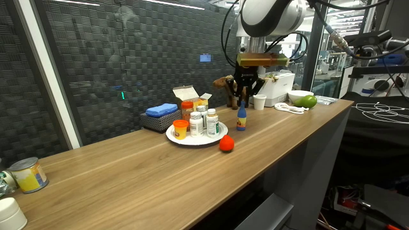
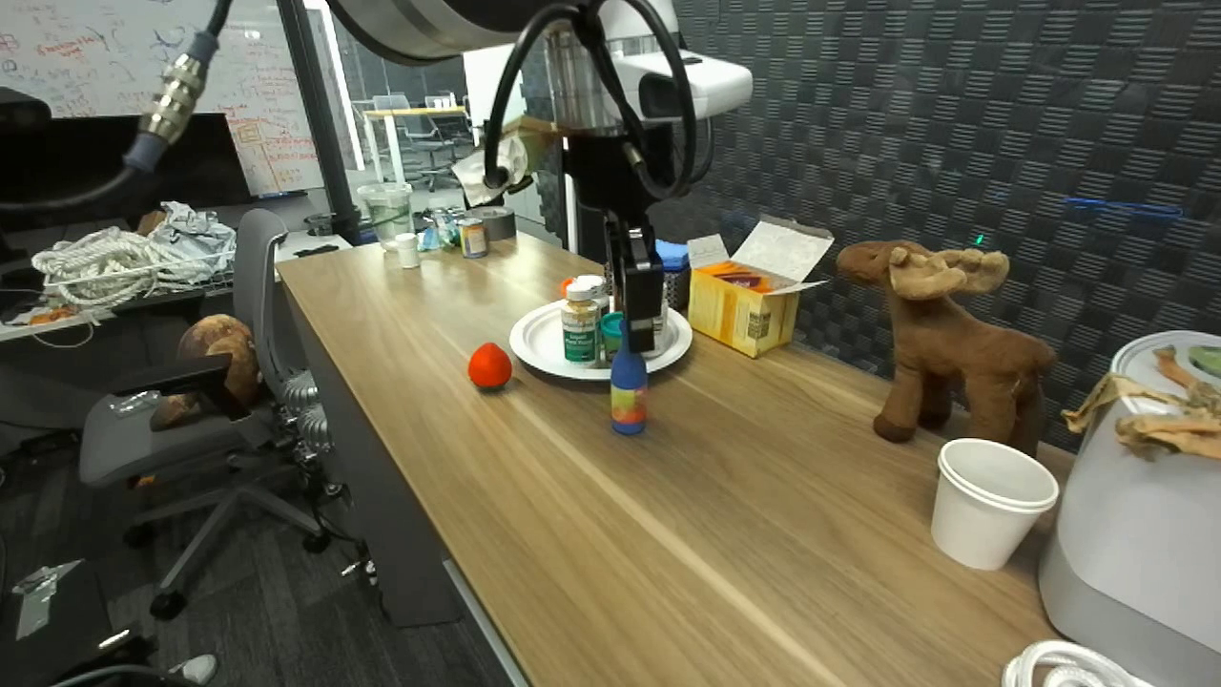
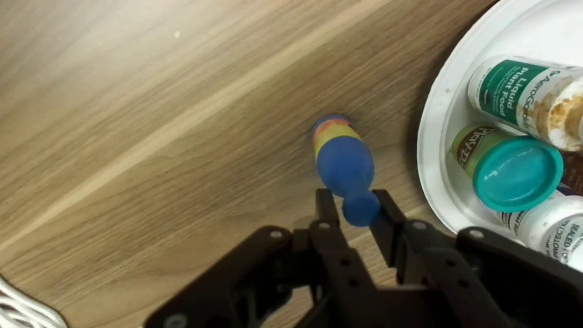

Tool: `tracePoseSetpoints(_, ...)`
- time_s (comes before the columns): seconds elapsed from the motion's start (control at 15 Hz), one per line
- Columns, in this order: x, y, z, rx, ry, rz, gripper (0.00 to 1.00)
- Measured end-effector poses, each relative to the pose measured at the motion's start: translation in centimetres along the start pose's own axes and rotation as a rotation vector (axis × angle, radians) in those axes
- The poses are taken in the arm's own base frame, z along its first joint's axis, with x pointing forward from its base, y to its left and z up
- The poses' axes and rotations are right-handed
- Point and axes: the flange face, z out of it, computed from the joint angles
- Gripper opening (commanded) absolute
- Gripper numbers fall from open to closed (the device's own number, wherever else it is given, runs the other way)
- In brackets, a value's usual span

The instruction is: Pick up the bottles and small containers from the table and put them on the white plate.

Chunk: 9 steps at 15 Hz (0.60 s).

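A blue toy-like bottle (image 1: 241, 118) with a yellow-red label stands upright on the table beside the white plate (image 1: 221, 131); it shows in an exterior view (image 2: 628, 393) and in the wrist view (image 3: 345, 164). My gripper (image 3: 355, 198) has its fingers either side of the bottle's top. A gap shows on one side; the other finger is close to or touching it. On the plate stand white bottles (image 1: 196, 125), a green-labelled bottle (image 2: 580, 329), a teal-lidded tub (image 3: 517, 173), an orange-lidded tub (image 1: 181, 130) and an orange-capped jar (image 1: 187, 110). A red round object (image 1: 226, 143) sits on the table near the plate.
A yellow box (image 2: 744, 307) stands behind the plate, near a patterned box with a blue cloth (image 1: 161, 109). A plush moose (image 2: 954, 353), paper cups (image 2: 992, 506) and a white appliance (image 1: 281, 87) stand along the wall side. Cans (image 1: 28, 175) stand at the far end.
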Motion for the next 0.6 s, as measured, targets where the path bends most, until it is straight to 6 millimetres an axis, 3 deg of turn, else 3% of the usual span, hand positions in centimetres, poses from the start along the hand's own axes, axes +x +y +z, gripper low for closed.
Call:
tracePoseSetpoints(0.33, -0.3, -0.5, -0.4, 0.002, 0.003, -0.007, 0.07)
tracePoseSetpoints(0.6, -0.9, -1.6, -2.4, -0.047, 0.048, -0.032, 0.07)
